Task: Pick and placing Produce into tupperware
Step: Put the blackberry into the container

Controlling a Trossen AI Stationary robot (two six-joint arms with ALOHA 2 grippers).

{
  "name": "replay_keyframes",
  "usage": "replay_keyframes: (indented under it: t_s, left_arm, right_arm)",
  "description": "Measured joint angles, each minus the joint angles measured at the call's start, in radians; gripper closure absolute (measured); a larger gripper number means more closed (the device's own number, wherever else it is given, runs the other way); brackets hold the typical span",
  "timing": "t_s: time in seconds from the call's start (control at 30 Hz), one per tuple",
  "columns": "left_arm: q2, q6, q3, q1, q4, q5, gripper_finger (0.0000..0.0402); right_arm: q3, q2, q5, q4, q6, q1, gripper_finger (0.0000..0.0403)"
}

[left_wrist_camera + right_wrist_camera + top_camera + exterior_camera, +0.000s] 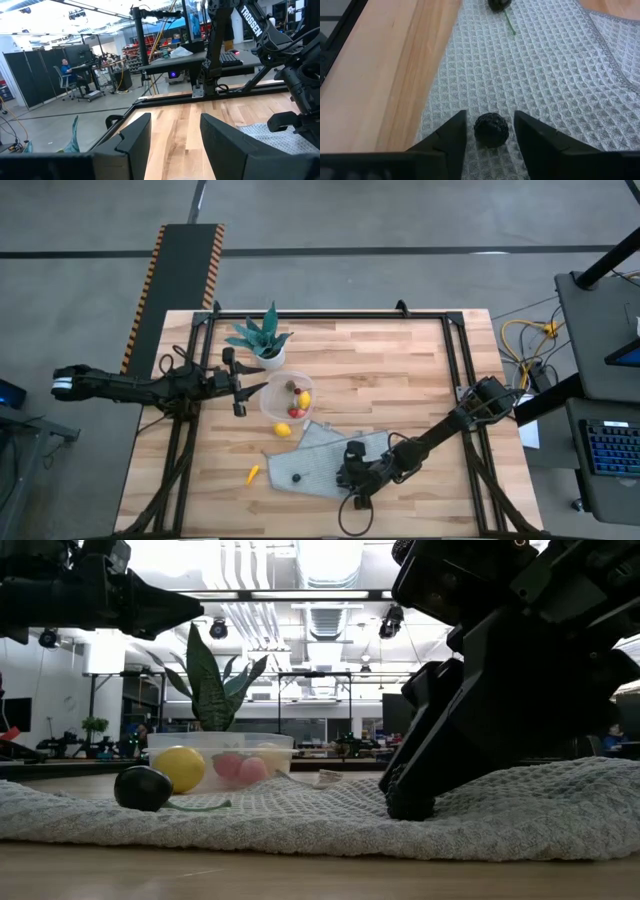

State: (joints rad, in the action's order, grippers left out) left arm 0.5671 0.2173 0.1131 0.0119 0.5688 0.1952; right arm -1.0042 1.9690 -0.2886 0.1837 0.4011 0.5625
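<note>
Bumpy round dark berry [491, 129] on waffle-weave cloth [545, 75]

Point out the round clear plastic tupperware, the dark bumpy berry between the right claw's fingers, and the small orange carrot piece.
Round clear plastic tupperware [272, 411]: high view, left rim.
Dark bumpy berry [491, 129]: right wrist view, its middle.
Small orange carrot piece [253, 473]: high view, its middle.
</note>
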Motion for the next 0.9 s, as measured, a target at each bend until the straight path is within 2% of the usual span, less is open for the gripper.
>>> replay_keyframes:
  t_s: [0.37, 0.6, 0.9]
  left_arm:
    - [0.001, 0.0, 0.0, 0.0, 0.0, 0.0, 0.0245]
    - [0.001, 0.0, 0.0, 0.0, -0.001, 0.0, 0.0245]
    - [0.0, 0.0, 0.0, 0.0, -0.001, 0.0, 0.0245]
  right_arm:
    - [0.0, -0.001, -0.001, 0.002, -0.009, 0.0, 0.034]
    - [-0.001, -0.004, -0.001, 0.008, -0.022, 0.0, 0.0343]
    - [-0.011, -0.076, -0.058, -0.002, -0.166, -0.012, 0.0346]
